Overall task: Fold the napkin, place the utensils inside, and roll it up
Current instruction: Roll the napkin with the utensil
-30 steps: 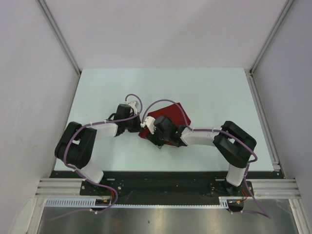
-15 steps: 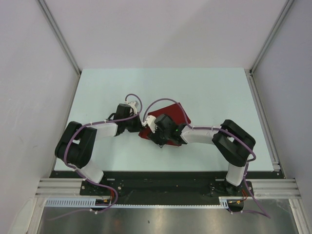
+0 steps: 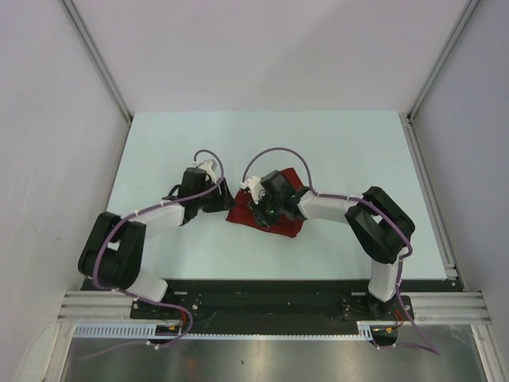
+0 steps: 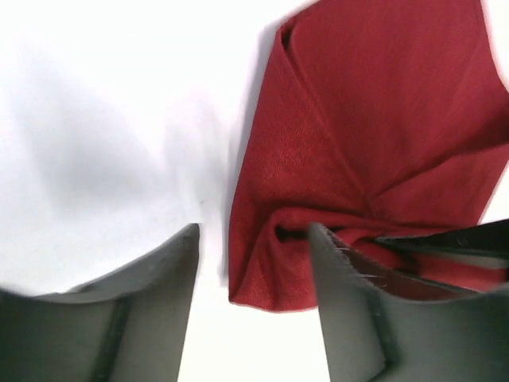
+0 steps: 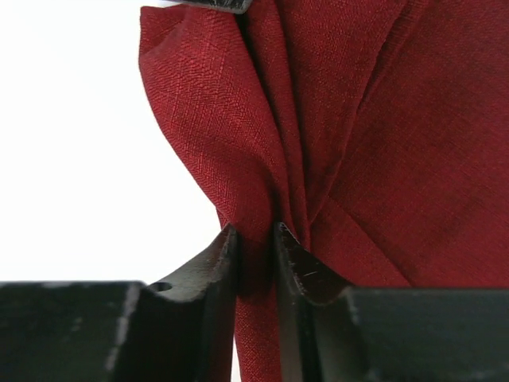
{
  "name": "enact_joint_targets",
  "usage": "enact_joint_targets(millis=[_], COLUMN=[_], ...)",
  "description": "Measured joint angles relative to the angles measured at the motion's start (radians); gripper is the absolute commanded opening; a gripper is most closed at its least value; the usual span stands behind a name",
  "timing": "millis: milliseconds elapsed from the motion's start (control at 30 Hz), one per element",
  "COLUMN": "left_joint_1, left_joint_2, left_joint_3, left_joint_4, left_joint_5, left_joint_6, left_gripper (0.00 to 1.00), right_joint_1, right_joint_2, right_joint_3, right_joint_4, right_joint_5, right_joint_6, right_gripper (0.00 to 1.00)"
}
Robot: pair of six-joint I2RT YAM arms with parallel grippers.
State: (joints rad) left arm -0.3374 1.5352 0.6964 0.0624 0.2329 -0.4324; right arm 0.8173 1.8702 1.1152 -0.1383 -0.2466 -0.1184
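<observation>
The left arm (image 3: 163, 216) and right arm (image 3: 328, 207) had white link shells between black joint housings, each trailed by a looping purple cable (image 3: 274, 150). The left gripper (image 4: 253, 239) had black wedge-shaped fingers (image 4: 354, 318).

Bright, even overhead light blows the table (image 3: 334, 151) out to white in both wrist views. The left wrist view holds a soft shadow at ten o'clock and blurred fingers (image 4: 135, 318) at six.

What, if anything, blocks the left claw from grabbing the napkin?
Probably nothing, yes: the left claw is open with an edge of the napkin between its fingers. The right claw pinches a fold nearby but leaves that edge free.
</observation>
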Motion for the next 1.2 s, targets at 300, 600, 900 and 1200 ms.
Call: enact_joint_targets(millis=[300, 600, 900, 1200], left_joint_1=[0.011, 0.011, 0.011, 0.011], left_joint_2=[-0.194, -0.135, -0.072, -0.079], left_joint_3=[-0.143, -0.212, -0.213, -0.259], left_joint_4=[0.034, 0.149, 0.254, 0.346], left_joint_5=[-0.05, 0.031, 0.073, 0.117], left_joint_6=[-0.023, -0.04, -0.046, -0.046], left_gripper=[0.81, 0.77, 0.72, 0.72], right_joint_1=[-0.062, -0.082, -0.106, -0.138], right_joint_2=[0.028, 0.055, 0.074, 0.112], right_joint_3=[0.0, 0.0, 0.002, 0.027], right_joint_4=[0.022, 0.022, 0.029, 0.015], right_joint_5=[-0.217, -0.372, -0.441, -0.52], right_joint_6=[0.034, 0.048, 0.064, 0.076], right_gripper=[0.21, 0.21, 0.23, 0.23])
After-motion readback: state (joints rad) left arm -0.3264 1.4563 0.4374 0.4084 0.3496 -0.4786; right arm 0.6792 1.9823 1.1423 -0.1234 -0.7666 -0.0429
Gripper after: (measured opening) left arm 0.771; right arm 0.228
